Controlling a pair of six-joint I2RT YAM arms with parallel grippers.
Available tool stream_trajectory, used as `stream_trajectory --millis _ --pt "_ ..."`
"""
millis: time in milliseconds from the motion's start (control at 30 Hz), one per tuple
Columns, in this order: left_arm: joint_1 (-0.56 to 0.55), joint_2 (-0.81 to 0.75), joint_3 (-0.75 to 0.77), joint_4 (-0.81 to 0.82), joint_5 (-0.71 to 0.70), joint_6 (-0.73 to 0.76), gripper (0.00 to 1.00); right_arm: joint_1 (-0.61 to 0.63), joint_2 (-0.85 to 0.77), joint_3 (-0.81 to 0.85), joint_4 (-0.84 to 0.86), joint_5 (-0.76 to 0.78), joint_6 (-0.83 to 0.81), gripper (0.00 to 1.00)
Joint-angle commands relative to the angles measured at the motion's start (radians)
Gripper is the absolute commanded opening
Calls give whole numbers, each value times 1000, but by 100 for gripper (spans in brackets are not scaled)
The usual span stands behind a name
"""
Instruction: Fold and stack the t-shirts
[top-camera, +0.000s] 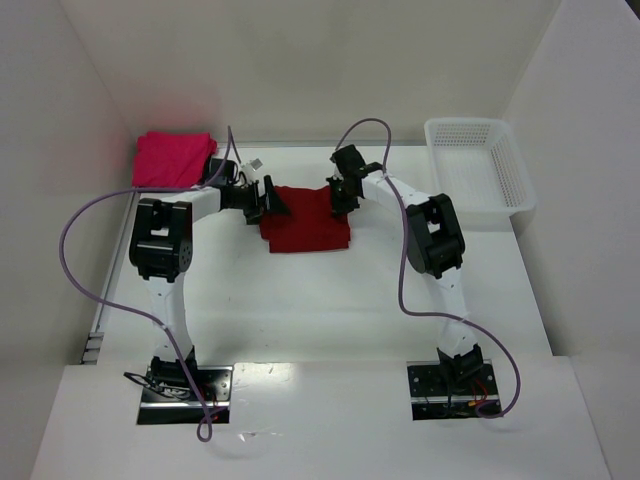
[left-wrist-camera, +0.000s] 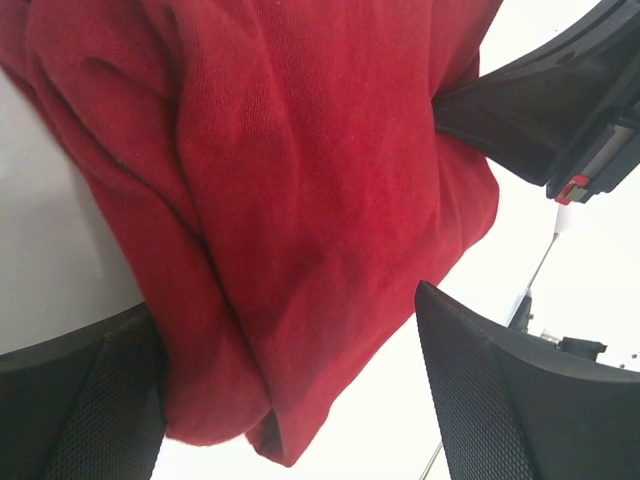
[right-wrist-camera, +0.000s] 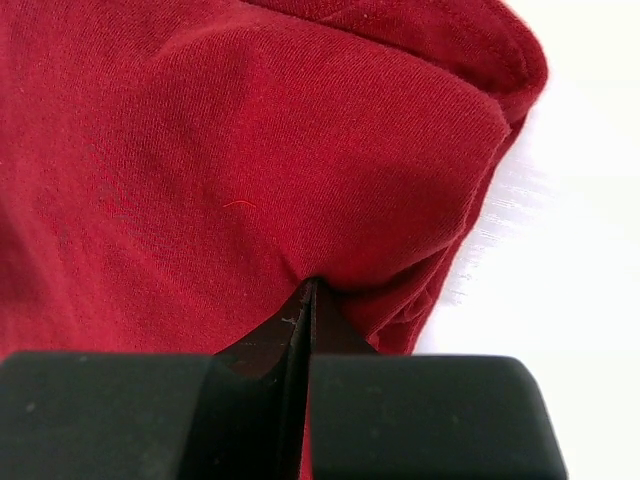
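Observation:
The dark crimson t-shirt (top-camera: 305, 222) lies folded on the table's middle; it fills the left wrist view (left-wrist-camera: 300, 180) and the right wrist view (right-wrist-camera: 200, 150). My left gripper (top-camera: 268, 198) is at its left edge, open, and the folded corner lies between the wide-apart fingers (left-wrist-camera: 500, 400) without being pinched. My right gripper (top-camera: 340, 195) is at the shirt's far right edge, shut, its tips (right-wrist-camera: 308, 290) pinching a puckered fold of the crimson cloth. The magenta-pink t-shirt (top-camera: 172, 158) lies folded at the back left.
A white mesh basket (top-camera: 480, 170) stands at the back right. White walls close in the table at the back and on both sides. The right gripper's body (left-wrist-camera: 560, 110) shows close by in the left wrist view.

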Motion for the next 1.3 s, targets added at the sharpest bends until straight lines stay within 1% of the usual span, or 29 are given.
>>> stream_trajectory --millis 0,167,267,300,400,433,533,567,667,700,767,900,933,967,1033,1100,1133,1233,1267 --pt "-15 58 -47 22 -52 -31 94 0 46 26 41 -33 17 0" --pt "-44 58 -34 22 -72 -57 93 0 55 36 41 -44 26 0" --pt "-53 67 -34 32 -72 -80 86 0 55 36 41 -53 26 0" --pt "-53 67 -24 32 -85 -90 78 0 55 36 50 -53 26 0" --pt "-53 67 -24 32 -108 -90 68 0 55 36 50 -53 26 0" --pt "-53 67 -24 23 -108 -90 60 0 55 36 50 -53 26 0" --pt "-53 67 -13 13 -118 -90 52 0 55 36 50 -43 26 0" --pt "-53 67 -13 13 -118 -90 47 0 55 36 50 -43 26 0" --pt "-44 58 -13 4 -118 -79 38 0 55 36 50 -33 26 0" --pt "-44 58 -13 -5 -118 -79 29 0 55 36 50 -33 26 0" --pt "-26 58 21 -34 -128 -48 23 0 55 26 50 -33 26 0" --pt "-6 58 84 -96 -156 -22 23 0 32 17 41 -46 49 0" --pt "-6 58 94 -106 -156 -8 23 0 32 5 63 -55 49 0" --pt "-6 58 108 -117 -156 -8 25 0 18 -16 63 -73 61 0" --pt "4 78 156 -146 -167 24 32 0 3 -50 81 -82 72 0" --pt "4 87 206 -198 -176 54 35 0 -17 -59 93 -104 72 0" --pt "4 111 252 -214 -176 70 42 0 -17 -73 93 -104 81 0" --pt "4 150 321 -272 -185 94 53 0 -37 -107 115 -141 93 0" --pt "4 150 341 -281 -185 94 60 9 -37 -107 115 -141 115 0"
